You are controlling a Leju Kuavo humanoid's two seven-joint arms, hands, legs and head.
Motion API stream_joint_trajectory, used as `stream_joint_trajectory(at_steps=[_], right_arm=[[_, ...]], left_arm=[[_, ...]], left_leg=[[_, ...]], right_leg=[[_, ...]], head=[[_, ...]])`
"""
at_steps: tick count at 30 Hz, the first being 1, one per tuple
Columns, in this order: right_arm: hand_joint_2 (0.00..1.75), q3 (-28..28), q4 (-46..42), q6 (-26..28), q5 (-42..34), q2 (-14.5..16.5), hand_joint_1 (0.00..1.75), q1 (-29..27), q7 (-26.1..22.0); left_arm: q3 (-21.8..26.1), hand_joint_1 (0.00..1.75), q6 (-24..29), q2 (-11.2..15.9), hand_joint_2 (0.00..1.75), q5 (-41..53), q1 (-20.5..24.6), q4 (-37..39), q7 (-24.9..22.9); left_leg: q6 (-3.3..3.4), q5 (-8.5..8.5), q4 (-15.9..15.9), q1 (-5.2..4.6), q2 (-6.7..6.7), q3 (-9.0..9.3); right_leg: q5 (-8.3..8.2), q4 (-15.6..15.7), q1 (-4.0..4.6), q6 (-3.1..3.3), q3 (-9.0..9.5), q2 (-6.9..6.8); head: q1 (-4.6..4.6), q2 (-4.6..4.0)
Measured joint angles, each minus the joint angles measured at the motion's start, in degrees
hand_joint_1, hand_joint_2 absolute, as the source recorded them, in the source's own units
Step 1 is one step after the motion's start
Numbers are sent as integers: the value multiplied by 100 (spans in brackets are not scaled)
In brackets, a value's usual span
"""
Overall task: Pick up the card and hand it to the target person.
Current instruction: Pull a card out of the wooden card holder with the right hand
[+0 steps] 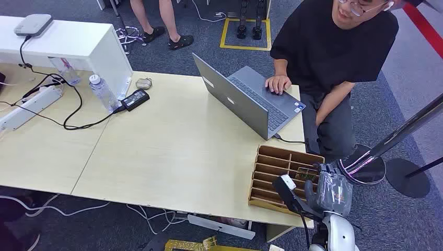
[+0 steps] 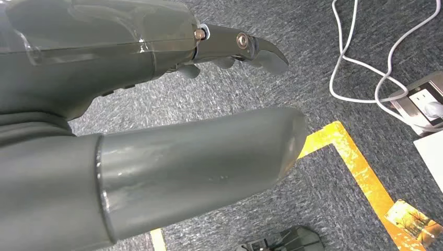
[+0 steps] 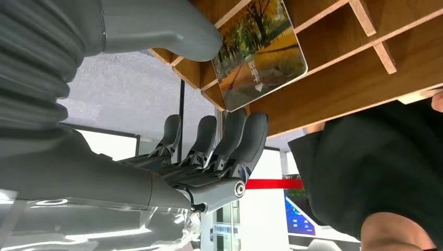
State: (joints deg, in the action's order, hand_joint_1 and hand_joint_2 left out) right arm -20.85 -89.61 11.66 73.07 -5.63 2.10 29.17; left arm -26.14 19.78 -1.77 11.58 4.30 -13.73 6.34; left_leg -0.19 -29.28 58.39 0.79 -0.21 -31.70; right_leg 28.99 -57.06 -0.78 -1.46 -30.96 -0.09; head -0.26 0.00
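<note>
The card (image 3: 261,52), printed with autumn trees, leans in a slot of the wooden organizer (image 3: 365,63). My right hand (image 3: 219,130) is right at it, thumb by one edge and fingertips (image 3: 245,130) by the opposite corner, spread, with no grip showing. In the head view the right hand (image 1: 331,191) hovers at the near right end of the organizer (image 1: 277,172), where the card (image 1: 307,173) shows as a greenish sliver. The person (image 1: 334,47) in black sits behind the table's right end. My left hand (image 2: 156,104) hangs above the floor, holding nothing.
An open laptop (image 1: 245,99) stands just behind the organizer, the person's hand on its keyboard. Water bottle (image 1: 102,91), power adapter (image 1: 135,99) and power strip (image 1: 28,107) with cables lie at the far left. A black pole base (image 1: 412,180) stands right of the table.
</note>
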Motion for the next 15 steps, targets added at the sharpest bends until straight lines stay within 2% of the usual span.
stream_joint_trajectory(at_steps=[15], right_arm=[[175,-8,150,-17,-92,1,102,66,-90]], left_arm=[[0,0,0,2,0,-1,0,0,24]], left_leg=[[0,0,0,0,0,0]], right_leg=[[0,0,0,0,0,0]], head=[[0,0]])
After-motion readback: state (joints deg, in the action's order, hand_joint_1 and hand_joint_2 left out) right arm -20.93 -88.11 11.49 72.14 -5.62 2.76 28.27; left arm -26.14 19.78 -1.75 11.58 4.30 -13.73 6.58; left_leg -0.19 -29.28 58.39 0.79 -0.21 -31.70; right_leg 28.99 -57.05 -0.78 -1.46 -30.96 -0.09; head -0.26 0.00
